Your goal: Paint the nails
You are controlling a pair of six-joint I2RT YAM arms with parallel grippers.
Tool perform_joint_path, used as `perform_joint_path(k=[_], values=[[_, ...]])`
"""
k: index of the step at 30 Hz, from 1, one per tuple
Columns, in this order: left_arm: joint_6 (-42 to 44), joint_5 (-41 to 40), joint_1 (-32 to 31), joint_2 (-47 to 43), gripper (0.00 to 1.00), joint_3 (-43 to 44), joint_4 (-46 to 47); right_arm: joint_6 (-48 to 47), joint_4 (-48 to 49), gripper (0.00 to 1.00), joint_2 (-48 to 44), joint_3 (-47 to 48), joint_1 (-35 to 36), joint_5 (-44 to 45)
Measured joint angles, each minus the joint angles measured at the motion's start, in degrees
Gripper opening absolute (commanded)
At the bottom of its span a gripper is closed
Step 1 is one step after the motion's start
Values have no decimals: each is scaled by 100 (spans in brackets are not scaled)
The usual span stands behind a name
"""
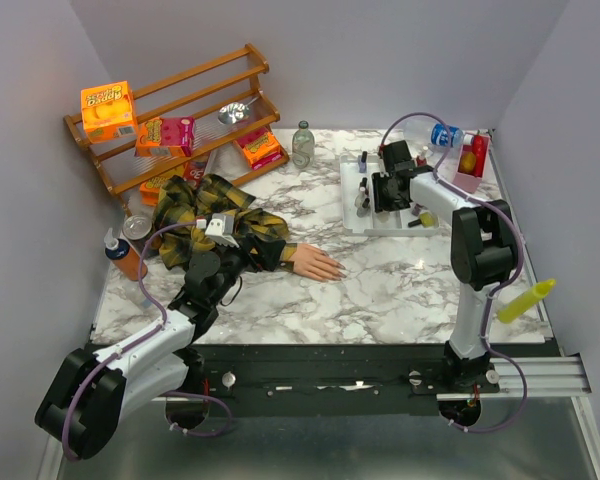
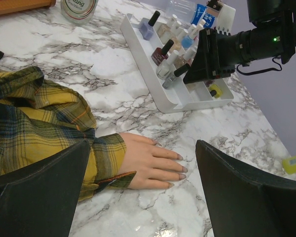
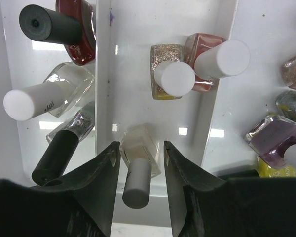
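The peach mannequin hand (image 1: 315,262) lies flat on the marble, sticking out of the yellow-and-black plaid sleeve (image 1: 208,215). Its nails (image 2: 180,157) show bare in the left wrist view, pointing right. My left gripper (image 1: 206,272) hovers over the cuff, open wide, with nothing between its fingers (image 2: 143,144). My right gripper (image 1: 384,190) is over the white tray (image 1: 352,226) of polish bottles. Its jaws (image 3: 141,148) stand open, close on either side of a pale bottle (image 3: 138,143) with a grey-white cap.
A wooden rack (image 1: 180,110) with snack boxes stands back left, a glass bottle (image 1: 302,143) beside it. An orange bottle (image 1: 126,260) and can (image 1: 136,228) sit at the left edge. A yellow squeeze bottle (image 1: 526,300) lies at the right. Several polish bottles (image 3: 172,79) crowd the tray.
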State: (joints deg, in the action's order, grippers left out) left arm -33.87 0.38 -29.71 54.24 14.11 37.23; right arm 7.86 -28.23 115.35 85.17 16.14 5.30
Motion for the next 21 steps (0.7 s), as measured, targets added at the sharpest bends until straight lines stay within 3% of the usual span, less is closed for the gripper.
perform_joint_path(k=[2,10,21], values=[[0,0,0,0,99,0,0,-4,-13,33,2,0,0,-7],[2,2,0,4,99,0,0,42,-33,33,-142,-98,20,-22],[4,387,0,562,99,168,90,203,-155,33,-1965,-804,431,175]])
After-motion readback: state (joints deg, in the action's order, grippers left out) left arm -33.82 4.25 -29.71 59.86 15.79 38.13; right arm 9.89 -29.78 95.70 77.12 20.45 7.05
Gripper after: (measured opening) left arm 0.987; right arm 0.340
